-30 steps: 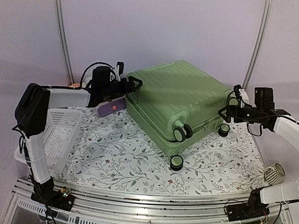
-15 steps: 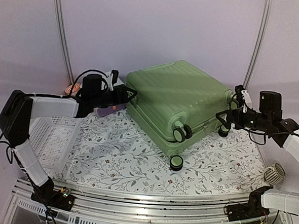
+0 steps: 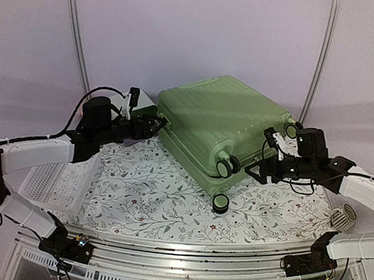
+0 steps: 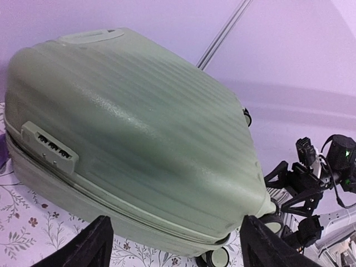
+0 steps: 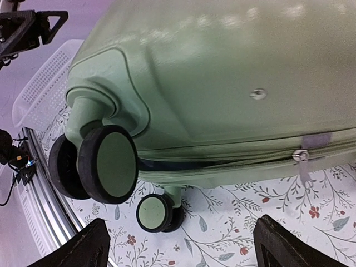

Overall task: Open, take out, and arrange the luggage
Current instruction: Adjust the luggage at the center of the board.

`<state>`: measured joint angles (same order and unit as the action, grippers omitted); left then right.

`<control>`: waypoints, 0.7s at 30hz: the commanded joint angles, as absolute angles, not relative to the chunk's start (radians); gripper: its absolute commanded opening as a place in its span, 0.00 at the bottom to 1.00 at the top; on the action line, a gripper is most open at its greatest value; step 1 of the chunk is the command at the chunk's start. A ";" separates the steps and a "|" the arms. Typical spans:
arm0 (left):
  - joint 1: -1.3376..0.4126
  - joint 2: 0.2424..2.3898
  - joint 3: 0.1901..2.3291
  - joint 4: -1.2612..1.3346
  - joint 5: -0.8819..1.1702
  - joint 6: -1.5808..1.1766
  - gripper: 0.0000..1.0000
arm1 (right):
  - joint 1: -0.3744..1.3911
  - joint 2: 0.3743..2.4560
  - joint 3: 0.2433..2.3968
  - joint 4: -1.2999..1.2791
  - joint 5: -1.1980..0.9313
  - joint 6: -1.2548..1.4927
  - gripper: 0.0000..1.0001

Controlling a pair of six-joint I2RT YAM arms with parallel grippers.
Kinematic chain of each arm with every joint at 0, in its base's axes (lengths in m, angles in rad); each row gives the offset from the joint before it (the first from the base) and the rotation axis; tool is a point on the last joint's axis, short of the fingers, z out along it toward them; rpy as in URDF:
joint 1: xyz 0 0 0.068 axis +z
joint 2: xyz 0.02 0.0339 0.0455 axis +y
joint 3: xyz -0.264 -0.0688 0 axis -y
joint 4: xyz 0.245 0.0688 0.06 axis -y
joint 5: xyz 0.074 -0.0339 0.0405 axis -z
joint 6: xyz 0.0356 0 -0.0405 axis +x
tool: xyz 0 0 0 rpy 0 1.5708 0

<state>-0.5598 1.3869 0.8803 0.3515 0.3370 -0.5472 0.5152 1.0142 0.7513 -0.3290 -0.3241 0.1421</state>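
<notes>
The luggage [image 3: 220, 120], a light-green ribbed suitcase, lies flat and closed on the floral cloth, its black wheels [image 3: 226, 166] facing the near right. My left gripper [image 3: 153, 124] is open just off its left end, touching nothing. The left wrist view shows the shell [image 4: 139, 139] and its combination lock [image 4: 50, 147] beyond the spread fingers [image 4: 100, 242]. My right gripper [image 3: 261, 154] is open beside the wheel end. Its wrist view shows the wheels [image 5: 108, 164], the zipper pull [image 5: 300, 156] and a dark gap along the seam, with nothing between the jaws.
A white perforated basket [image 3: 58, 176] lies at the left table edge under the left arm. A small white ribbed object [image 3: 342, 216] sits at the right edge. A metal rail [image 3: 168, 243] runs along the near edge. Slanted poles stand behind the suitcase.
The left arm has stretched out lower and drawn its gripper slightly left. The right gripper has moved down and left, from the far right corner to the wheel end. Both stay open.
</notes>
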 commanded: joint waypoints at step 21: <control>-0.707 1.254 0.741 0.319 0.278 -0.402 0.81 | 1.093 1.530 1.097 -0.167 -0.129 0.027 0.94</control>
<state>-0.6521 1.2678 0.7570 0.3202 0.2859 -0.4397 1.0634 1.5372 1.0592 -0.1875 -0.1463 0.0803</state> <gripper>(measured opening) 0.807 0.934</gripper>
